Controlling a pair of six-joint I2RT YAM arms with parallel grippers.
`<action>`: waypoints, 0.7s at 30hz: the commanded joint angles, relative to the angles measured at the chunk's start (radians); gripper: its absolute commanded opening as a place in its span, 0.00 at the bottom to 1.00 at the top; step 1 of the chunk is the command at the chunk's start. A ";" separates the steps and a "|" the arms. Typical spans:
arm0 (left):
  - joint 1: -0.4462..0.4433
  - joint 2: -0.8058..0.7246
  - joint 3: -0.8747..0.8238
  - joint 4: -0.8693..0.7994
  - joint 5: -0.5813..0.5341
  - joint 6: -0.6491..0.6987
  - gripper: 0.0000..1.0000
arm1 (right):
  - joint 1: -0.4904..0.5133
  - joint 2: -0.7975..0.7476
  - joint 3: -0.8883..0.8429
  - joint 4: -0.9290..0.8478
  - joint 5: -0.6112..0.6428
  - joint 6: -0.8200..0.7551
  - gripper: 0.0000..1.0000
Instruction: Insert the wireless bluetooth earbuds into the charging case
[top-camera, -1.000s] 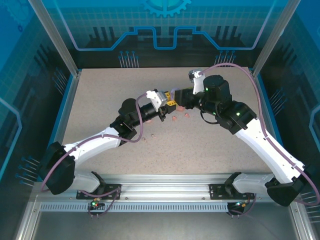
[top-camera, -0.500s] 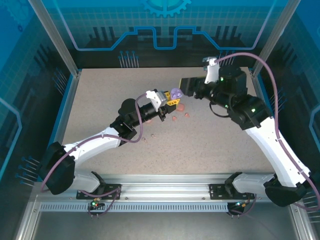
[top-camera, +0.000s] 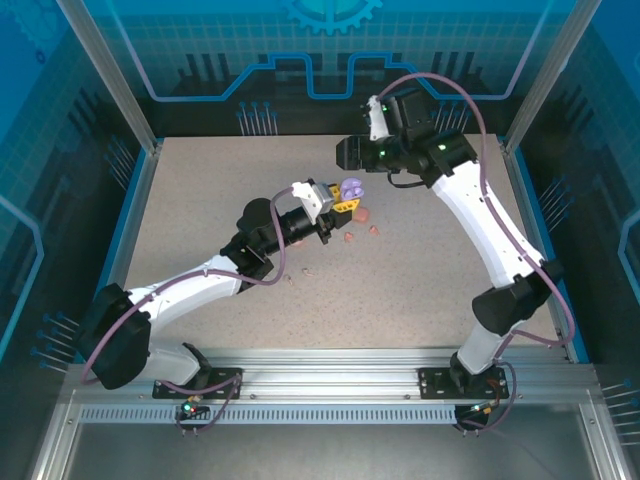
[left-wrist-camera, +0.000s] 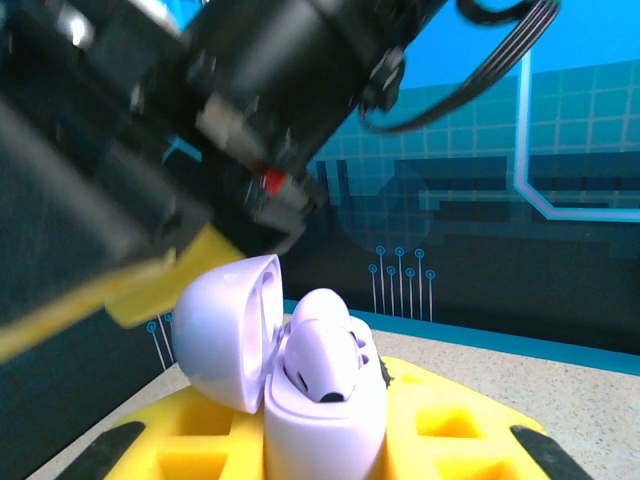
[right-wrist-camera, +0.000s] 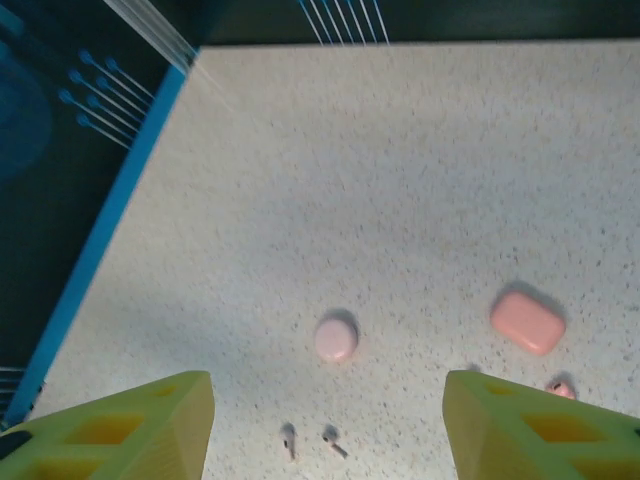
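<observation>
In L hand (left-wrist-camera: 320, 445): open lilac case (left-wrist-camera: 330, 410), buds (left-wrist-camera: 318, 358) in

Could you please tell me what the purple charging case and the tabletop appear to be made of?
The purple charging case looks like smooth, semi-gloss plastic: soft highlights on its open lid. The tabletop seems a speckled matte laminate or stone-like composite, with fine dark flecks.

1. A speckled beige tabletop (top-camera: 200, 200) is lying flat inside the enclosure.
2. Blue circuit-patterned panels (top-camera: 330, 60) are standing behind and beside it.
3. A slotted aluminium rail (top-camera: 330, 412) is running along its near edge.
</observation>
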 joint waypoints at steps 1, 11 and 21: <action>-0.009 -0.003 -0.002 0.047 0.003 -0.018 0.00 | 0.003 -0.017 0.029 -0.068 -0.030 -0.024 0.59; -0.009 0.015 0.008 0.045 -0.014 -0.014 0.00 | 0.034 -0.240 -0.226 -0.006 0.009 0.017 0.56; -0.012 0.098 0.049 -0.022 -0.017 -0.169 0.00 | -0.139 -0.334 -0.346 0.064 0.167 0.172 0.67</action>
